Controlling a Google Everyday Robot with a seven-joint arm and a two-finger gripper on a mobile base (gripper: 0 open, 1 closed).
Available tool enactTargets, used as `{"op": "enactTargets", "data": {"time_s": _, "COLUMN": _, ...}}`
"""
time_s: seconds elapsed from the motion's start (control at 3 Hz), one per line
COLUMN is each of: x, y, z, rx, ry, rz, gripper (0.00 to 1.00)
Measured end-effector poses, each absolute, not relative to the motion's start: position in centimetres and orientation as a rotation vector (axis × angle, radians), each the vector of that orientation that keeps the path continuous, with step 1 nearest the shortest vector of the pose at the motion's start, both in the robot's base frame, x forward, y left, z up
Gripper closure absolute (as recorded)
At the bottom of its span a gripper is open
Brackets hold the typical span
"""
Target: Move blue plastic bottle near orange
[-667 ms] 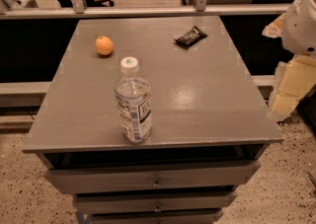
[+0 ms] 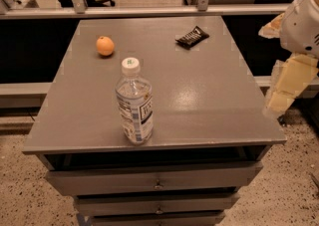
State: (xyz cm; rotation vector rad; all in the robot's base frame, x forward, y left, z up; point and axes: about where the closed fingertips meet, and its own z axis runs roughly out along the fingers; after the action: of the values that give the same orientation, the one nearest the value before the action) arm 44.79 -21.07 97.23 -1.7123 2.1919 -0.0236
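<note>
The blue plastic bottle [image 2: 134,104] is clear with a white cap and a white printed label. It stands upright near the front edge of the grey cabinet top [image 2: 199,95]. The orange [image 2: 105,46] sits at the far left of the top, well behind the bottle. My gripper [image 2: 280,98] hangs off the right side of the cabinet, beyond its edge. It points down, far from the bottle, and holds nothing that I can see.
A flat dark snack wrapper [image 2: 192,37] lies at the far right of the top. Drawers [image 2: 154,180] are below the front edge. A metal rail [image 2: 149,10] runs behind the cabinet. The floor is speckled.
</note>
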Motion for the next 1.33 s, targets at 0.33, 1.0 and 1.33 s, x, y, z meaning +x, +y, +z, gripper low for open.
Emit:
{"op": "enactTargets", "data": {"time_s": 0.33, "x": 46.7, "y": -16.9, "z": 94.6, "rx": -1.652, "ry": 2.076, "rz": 0.256, "gripper": 0.00}}
{"op": "enactTargets", "data": {"time_s": 1.0, "x": 46.6, "y": -8.4, "z": 94.8, "rx": -1.536, "ry": 1.792, "rz": 0.628, "gripper": 0.00}}
{"op": "enactTargets", "data": {"time_s": 1.33, "x": 45.1, "y": -4.4, "z": 94.6, "rx": -1.500, "ry": 1.648, "rz": 0.758, "gripper": 0.00}}
